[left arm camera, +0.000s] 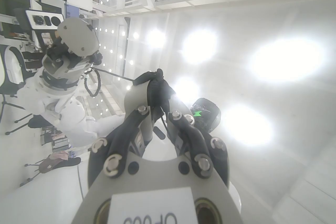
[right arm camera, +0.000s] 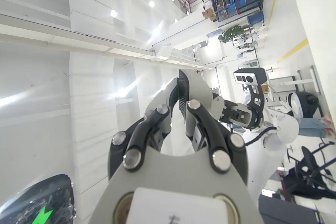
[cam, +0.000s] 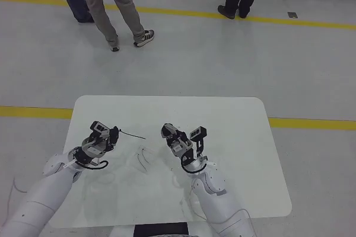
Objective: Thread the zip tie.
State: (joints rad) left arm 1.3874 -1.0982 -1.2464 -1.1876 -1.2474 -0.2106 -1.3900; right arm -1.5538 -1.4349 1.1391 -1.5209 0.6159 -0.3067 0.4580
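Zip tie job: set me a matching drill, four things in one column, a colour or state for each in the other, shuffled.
Things:
1. left gripper
2. right gripper
3. zip tie
4. table

States:
A. white, rounded corners
B. shut, nothing seen between the pads
C. black, thin, sticking out towards the other arm
D. shut on the zip tie

Pairs: 1-D, 2-B, 3-C, 4-A

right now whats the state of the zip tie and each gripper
zip tie: straight, not looped, one end held, other end free
left gripper: shut on zip tie
right gripper: shut, nothing seen between its fingers
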